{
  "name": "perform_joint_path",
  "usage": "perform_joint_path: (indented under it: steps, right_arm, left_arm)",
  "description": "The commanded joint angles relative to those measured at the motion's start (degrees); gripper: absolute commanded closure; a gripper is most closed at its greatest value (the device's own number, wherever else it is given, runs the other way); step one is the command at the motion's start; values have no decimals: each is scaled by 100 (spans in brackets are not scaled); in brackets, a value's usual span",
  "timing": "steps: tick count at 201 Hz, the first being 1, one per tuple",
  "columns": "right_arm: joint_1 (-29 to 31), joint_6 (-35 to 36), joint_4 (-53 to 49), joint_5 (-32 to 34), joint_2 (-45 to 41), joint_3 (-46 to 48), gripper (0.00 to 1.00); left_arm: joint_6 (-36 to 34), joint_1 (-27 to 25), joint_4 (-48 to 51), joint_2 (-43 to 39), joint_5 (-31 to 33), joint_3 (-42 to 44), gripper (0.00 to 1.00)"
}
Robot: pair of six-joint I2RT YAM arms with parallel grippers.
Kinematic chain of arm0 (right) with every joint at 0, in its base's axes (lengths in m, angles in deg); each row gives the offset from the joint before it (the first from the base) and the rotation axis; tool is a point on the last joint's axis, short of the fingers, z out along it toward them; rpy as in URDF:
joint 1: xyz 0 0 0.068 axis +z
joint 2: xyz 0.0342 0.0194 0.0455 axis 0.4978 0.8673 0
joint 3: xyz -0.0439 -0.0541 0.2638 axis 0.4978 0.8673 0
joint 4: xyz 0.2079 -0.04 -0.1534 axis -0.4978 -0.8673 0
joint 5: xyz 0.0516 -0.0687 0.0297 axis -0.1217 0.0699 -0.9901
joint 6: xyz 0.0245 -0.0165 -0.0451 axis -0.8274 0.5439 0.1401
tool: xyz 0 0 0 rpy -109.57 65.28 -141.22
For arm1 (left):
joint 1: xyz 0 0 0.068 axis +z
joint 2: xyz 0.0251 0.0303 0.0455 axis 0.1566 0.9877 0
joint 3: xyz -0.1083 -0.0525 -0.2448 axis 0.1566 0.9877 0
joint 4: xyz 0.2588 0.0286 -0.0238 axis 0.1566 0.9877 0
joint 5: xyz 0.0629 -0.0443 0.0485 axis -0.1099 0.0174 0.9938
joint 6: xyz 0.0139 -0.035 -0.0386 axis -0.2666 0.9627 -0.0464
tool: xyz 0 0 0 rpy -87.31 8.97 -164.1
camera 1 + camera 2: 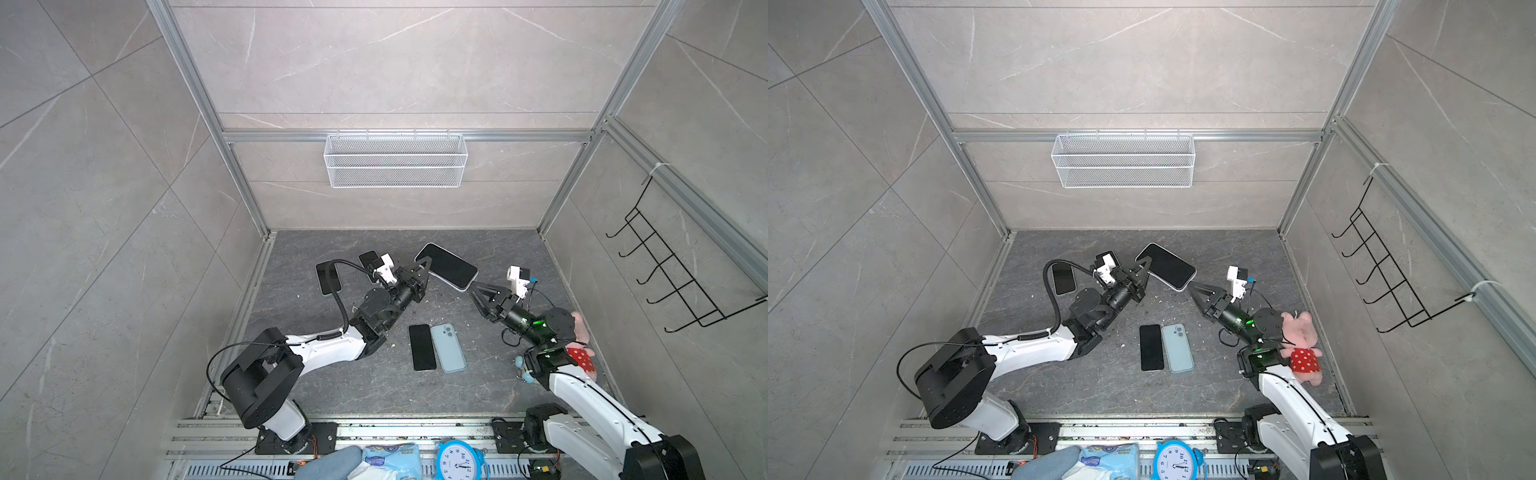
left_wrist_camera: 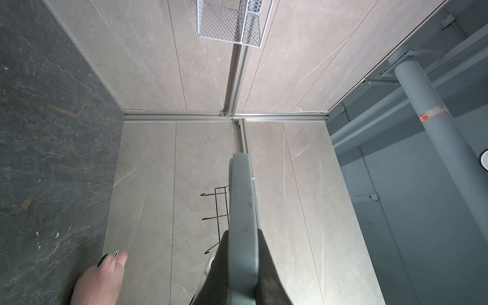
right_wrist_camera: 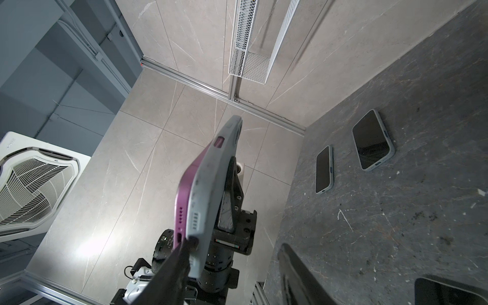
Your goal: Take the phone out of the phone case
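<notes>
Above the grey bench (image 1: 374,395), left gripper (image 1: 424,266) clamped on one end of the raised grey phone case (image 3: 211,179), right gripper (image 1: 471,290) part-open, touching the opposite end, purple phone (image 3: 184,190) standing proud of the case there.

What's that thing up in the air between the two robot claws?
The cased phone, held in the air: the left gripper pinches one end, the open right gripper touches the other. Both top views show it.
</notes>
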Motion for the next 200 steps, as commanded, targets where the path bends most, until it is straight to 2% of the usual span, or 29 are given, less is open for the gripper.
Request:
perform_joint_path:
  steps: [1, 64, 143, 200]
  right_arm:
    - [27, -58, 188, -20, 65, -48, 44]
    - [35, 138, -415, -11, 52, -190, 47]
    - [44, 161, -784, -23, 501, -243, 54]
    - [36, 130, -848, 74, 410, -267, 57]
  left_arm:
    - [-144, -120, -708, 7, -89, -245, 100]
    - [-314, -217, -727, 155, -123, -362, 100]
    - [-508, -344, -879, 253, -200, -546, 100]
    - [-459, -381, -981, 298, -154, -450, 100]
